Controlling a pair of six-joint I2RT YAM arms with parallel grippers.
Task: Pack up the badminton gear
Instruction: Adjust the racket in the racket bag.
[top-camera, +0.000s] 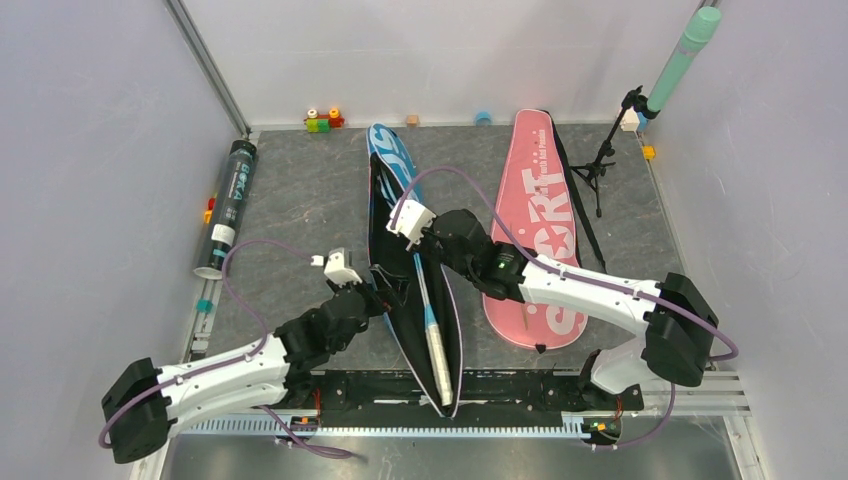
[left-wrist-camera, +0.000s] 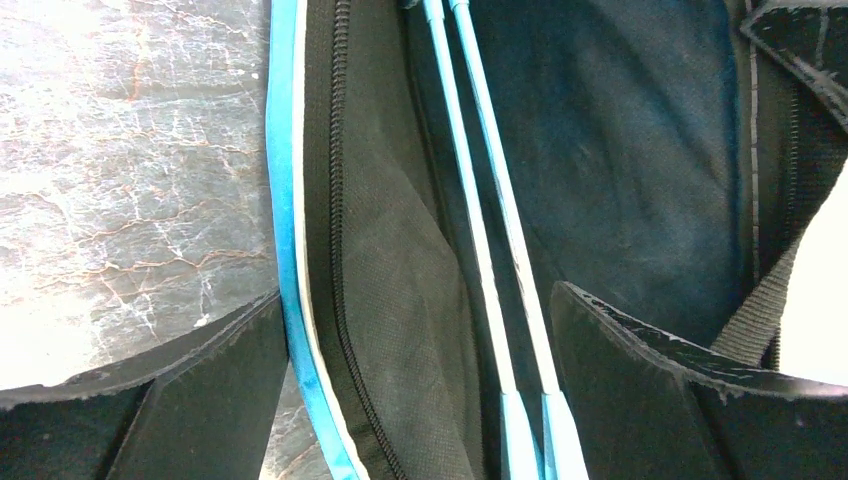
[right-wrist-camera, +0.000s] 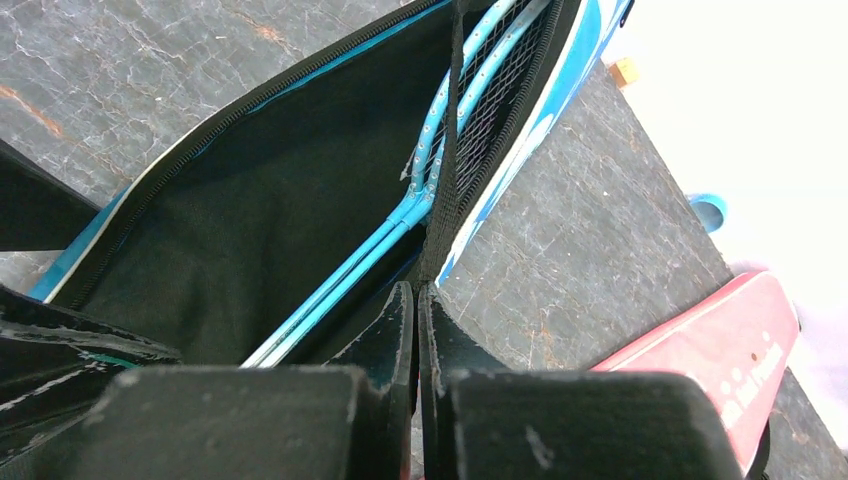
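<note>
The blue racket bag (top-camera: 385, 165) lies open at the table's middle, with two blue rackets (top-camera: 422, 290) inside and their handles toward the near edge. My left gripper (top-camera: 374, 292) is open; in the left wrist view (left-wrist-camera: 420, 400) its jaws straddle the bag's blue left edge (left-wrist-camera: 285, 200) and both racket shafts (left-wrist-camera: 490, 230). My right gripper (top-camera: 427, 245) is shut on the bag's black strap (right-wrist-camera: 447, 150), holding it up over the racket heads (right-wrist-camera: 485, 85). The pink bag (top-camera: 535, 220) lies to the right. The dark tube (top-camera: 228, 205) lies at the left edge. No shuttlecocks or pink rackets show.
A black tripod (top-camera: 600, 165) holding a mint-green cylinder (top-camera: 682, 58) stands at the back right. Small toy blocks (top-camera: 322, 120) line the back wall, and more lie along the left edge (top-camera: 208, 210). The pink bag also shows in the right wrist view (right-wrist-camera: 720, 350).
</note>
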